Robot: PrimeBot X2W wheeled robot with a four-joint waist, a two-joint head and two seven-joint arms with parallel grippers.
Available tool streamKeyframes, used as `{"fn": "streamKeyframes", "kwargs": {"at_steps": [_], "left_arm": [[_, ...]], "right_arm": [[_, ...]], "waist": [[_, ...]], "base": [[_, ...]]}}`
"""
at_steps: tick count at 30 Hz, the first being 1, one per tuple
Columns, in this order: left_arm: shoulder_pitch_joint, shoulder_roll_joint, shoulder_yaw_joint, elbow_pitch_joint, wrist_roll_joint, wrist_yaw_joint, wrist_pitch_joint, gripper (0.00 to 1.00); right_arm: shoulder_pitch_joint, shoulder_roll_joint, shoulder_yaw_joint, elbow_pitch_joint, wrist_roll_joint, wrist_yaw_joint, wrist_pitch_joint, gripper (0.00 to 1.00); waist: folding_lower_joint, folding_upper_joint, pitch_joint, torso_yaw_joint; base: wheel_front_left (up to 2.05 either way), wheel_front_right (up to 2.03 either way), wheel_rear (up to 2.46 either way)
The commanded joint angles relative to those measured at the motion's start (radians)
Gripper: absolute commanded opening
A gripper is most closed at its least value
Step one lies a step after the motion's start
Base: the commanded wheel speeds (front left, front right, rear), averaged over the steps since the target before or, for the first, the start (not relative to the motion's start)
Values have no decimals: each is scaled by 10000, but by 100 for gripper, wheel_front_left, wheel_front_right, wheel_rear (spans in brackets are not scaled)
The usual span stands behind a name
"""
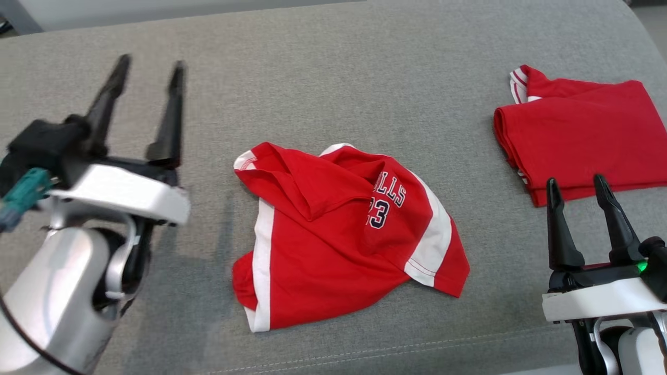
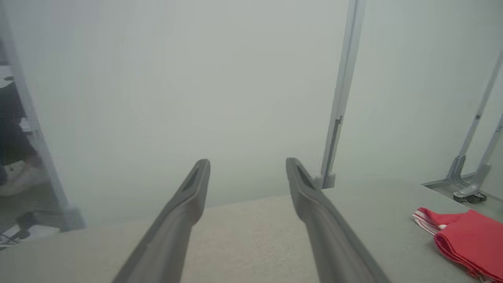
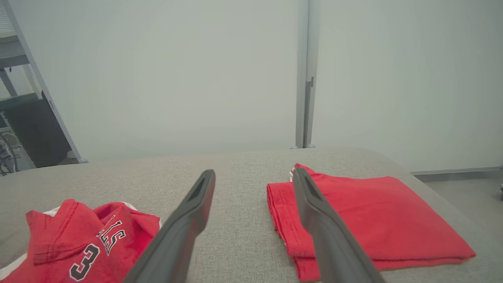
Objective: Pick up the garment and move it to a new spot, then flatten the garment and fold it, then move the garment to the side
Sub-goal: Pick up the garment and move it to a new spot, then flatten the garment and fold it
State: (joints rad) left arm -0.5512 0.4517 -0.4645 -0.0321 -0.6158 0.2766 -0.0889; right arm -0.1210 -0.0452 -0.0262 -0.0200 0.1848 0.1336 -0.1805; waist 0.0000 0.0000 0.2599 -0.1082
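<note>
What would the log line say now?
crumpled jersey: lying loose, unfolded | folded garment: right side | left jaws: open, empty | right jaws: open, empty

Crumpled jersey [image 1: 333,245], mid cushion [image 1: 333,78]: own fold covers start of chest lettering [image 1: 390,190]; "LLS" and "3" legible, first digit half hidden. Right wrist view: jersey cut by bottom and left picture edges.
Folded red garment [image 1: 578,130], near right edge of cushion: cut by right picture edge in head view; near edge partly behind right gripper [image 1: 575,180] fingers.
Left gripper [image 1: 151,61]: blurred, outline smeared; arm cut at bottom-left corner.
Left wrist view, far left: dark shapes, too blurred to identify.
</note>
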Motion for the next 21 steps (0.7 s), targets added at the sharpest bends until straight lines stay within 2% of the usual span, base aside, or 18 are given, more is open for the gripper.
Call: {"fn": "streamKeyframes", "kwargs": {"at_steps": [1, 6, 8, 13, 18, 21], "left_arm": [[327, 579, 859, -343, -198, 327, -192, 100], [2033, 1254, 2223, -619, -671, 1025, -752, 100], [2713, 1402, 2546, -686, -815, 1150, -906, 100], [3835, 1523, 2687, -711, -939, 988, -1183, 100], [4701, 1201, 2585, -785, -938, 679, -1516, 100], [5070, 991, 2547, -717, -774, 653, -1620, 100]], "right_arm": [[-222, -206, 201, -305, -86, -29, 100, 100], [-148, -349, 281, -214, -150, -29, 209, 100], [-90, -393, 345, -127, -167, -29, 232, 100], [90, -474, 479, 117, -207, -29, 220, 100], [376, -545, 647, 417, -186, -29, 165, 100], [539, -556, 705, 519, -184, -29, 142, 100]], "waist": [[0, 0, -206, 350], [0, 0, -480, 766], [0, 0, -599, 874], [0, 0, -865, 1028], [0, 0, -1203, 1153], [0, 0, -1397, 1165]], "base": [[0, 0, 0], [0, 0, 0], [0, 0, 0], [0, 0, 0], [0, 0, 0], [0, 0, 0]]}}
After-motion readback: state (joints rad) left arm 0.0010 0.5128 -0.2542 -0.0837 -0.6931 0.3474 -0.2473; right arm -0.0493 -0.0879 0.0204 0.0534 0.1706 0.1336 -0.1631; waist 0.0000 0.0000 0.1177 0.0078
